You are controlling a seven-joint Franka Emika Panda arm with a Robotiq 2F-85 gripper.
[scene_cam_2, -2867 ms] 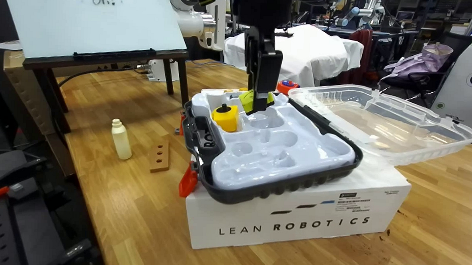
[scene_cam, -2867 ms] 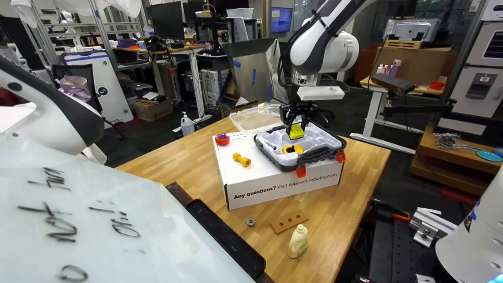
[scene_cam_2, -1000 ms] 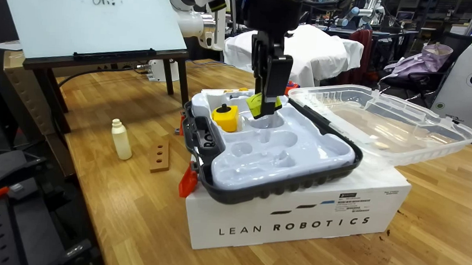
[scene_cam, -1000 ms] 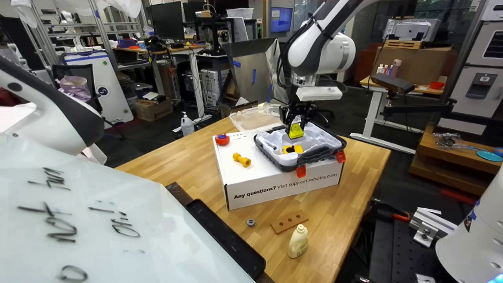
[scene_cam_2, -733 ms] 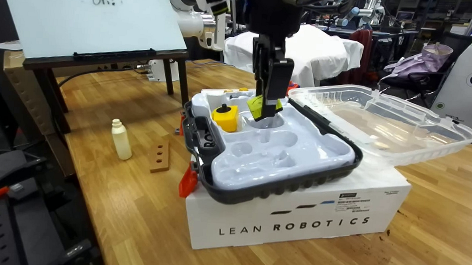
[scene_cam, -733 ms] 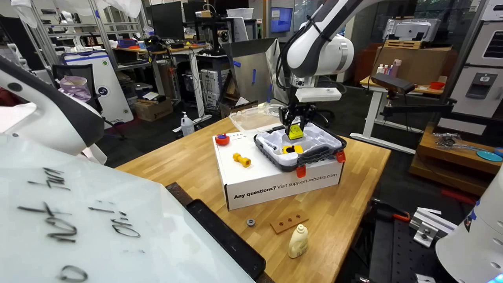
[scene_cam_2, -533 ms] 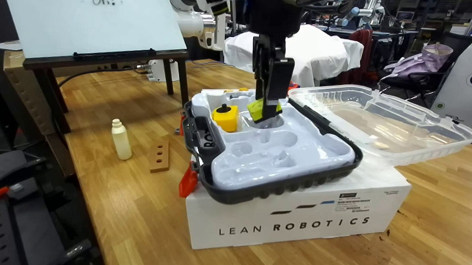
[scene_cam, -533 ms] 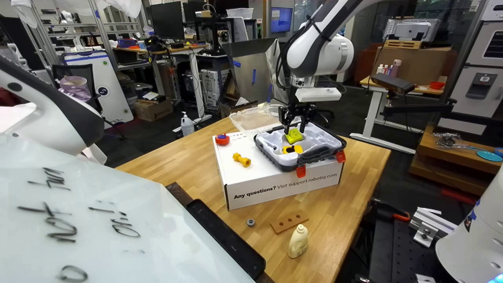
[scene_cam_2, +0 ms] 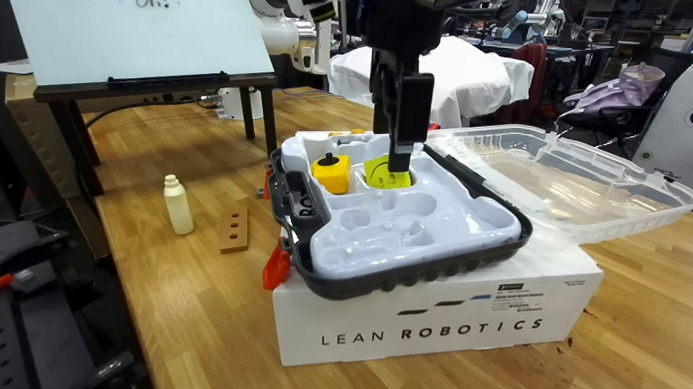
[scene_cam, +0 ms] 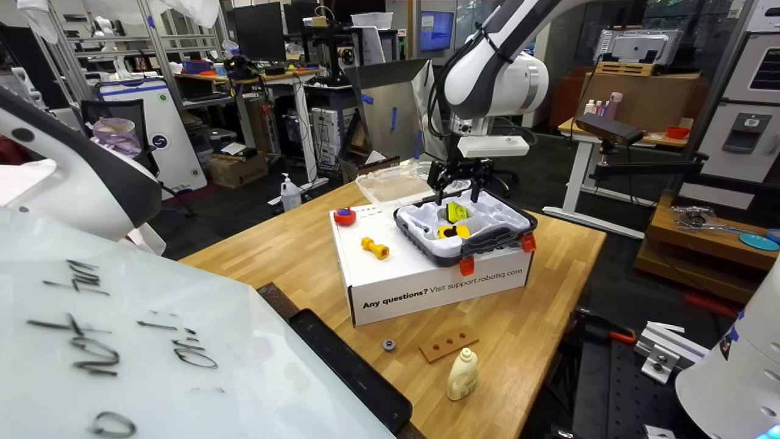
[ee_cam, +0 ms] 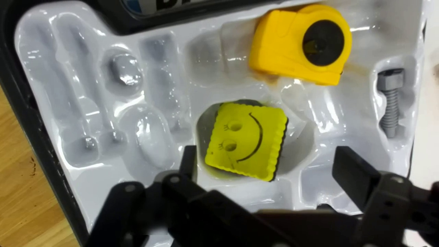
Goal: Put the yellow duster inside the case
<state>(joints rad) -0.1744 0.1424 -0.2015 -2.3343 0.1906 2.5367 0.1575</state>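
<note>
Dark floor [scene_cam: 237, 213] — wooden table [scene_cam: 292, 244], black chair [scene_cam_2: 673, 74]

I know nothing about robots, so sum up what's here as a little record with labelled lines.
Item: yellow duster, smiley face showing
Place: in a rounded hollow of the case
Lid: clear lid, open
Underneath: white box
Grip: fingers open, holding nothing
Also inside: yellow tape measure, grey bolt
On the table: cream bottle, brown block with three holes
Job: looks done, yellow duster inside
</note>
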